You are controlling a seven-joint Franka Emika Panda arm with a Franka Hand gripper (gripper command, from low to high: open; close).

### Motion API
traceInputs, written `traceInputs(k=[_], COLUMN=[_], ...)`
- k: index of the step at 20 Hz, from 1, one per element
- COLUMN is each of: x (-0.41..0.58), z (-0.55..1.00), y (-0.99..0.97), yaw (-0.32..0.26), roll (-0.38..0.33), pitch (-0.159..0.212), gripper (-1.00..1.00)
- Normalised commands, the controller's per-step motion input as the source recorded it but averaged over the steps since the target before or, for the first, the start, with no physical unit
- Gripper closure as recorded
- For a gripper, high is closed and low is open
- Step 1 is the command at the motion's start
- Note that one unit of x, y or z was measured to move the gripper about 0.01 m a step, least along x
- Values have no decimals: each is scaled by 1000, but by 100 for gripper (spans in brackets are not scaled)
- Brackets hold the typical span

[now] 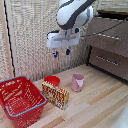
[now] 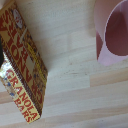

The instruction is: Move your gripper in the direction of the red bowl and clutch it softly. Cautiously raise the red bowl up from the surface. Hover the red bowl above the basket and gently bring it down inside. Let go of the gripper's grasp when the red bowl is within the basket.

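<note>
Beyond the wrist view, the empty pincer (image 1: 61, 53) hangs parted above the table.

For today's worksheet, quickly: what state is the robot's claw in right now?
Claw: open, holding nothing, hanging high above the table.

the table (image 1: 95, 100) is pale wood with a smooth, grained surface. the basket (image 1: 20, 100) looks like red plastic mesh with a blue-grey rim. the red bowl (image 1: 52, 80) is glossy. the pink cup (image 1: 77, 82) seems matt plastic. the granola box (image 2: 22, 70) is printed cardboard, slightly shiny.
</note>
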Motion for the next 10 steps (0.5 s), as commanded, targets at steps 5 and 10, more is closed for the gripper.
traceInputs(k=[5, 10], x=[452, 389], z=[-294, -356], y=[-281, -305], yaw=[4, 1], roll=[3, 0], pitch=[0, 0], gripper=[-100, -100])
